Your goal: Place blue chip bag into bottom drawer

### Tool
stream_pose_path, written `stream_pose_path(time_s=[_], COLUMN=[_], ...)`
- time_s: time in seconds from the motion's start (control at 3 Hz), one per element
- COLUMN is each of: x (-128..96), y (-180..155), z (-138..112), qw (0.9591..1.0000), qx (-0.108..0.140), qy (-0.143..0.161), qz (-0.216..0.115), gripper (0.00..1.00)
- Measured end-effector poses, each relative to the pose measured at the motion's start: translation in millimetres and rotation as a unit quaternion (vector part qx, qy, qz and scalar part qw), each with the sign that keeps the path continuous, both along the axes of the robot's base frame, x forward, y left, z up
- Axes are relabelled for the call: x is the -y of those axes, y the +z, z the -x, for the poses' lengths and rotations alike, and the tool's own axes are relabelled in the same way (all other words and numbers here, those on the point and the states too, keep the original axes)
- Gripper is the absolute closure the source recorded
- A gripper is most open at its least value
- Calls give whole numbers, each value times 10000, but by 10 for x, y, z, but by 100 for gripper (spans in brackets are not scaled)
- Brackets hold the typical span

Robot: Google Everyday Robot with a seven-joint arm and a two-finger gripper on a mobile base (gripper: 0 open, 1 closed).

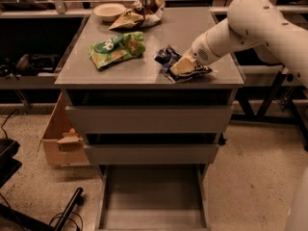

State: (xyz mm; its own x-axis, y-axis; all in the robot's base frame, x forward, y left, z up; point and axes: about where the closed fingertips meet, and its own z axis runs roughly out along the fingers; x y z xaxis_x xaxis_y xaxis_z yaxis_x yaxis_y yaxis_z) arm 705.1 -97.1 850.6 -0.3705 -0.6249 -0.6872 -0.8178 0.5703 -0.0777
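Observation:
The blue chip bag (168, 59) lies crinkled on the grey cabinet top (144, 73), near its front right edge. My gripper (185, 65) reaches in from the right on a white arm and is down on the bag's right half, covering it. The bottom drawer (151, 196) is pulled out below the two upper drawers, its flat grey floor bare.
A green bag (117, 48) lies left of the blue one. A brown-and-white bag (139, 11) and a pale bowl (109, 11) sit at the back. A cardboard box (60, 136) stands on the floor at the left. Black cables and a stand lie at the bottom left.

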Motion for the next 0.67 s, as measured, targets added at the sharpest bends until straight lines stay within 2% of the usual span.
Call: stream_pose_path(time_s=[0.33,0.67], x=[-139,-197], y=[254,593], z=[132,519], qw=[9994,9972], qx=[220,504], qy=[273,512], qz=[29,217], gripper=[86,100])
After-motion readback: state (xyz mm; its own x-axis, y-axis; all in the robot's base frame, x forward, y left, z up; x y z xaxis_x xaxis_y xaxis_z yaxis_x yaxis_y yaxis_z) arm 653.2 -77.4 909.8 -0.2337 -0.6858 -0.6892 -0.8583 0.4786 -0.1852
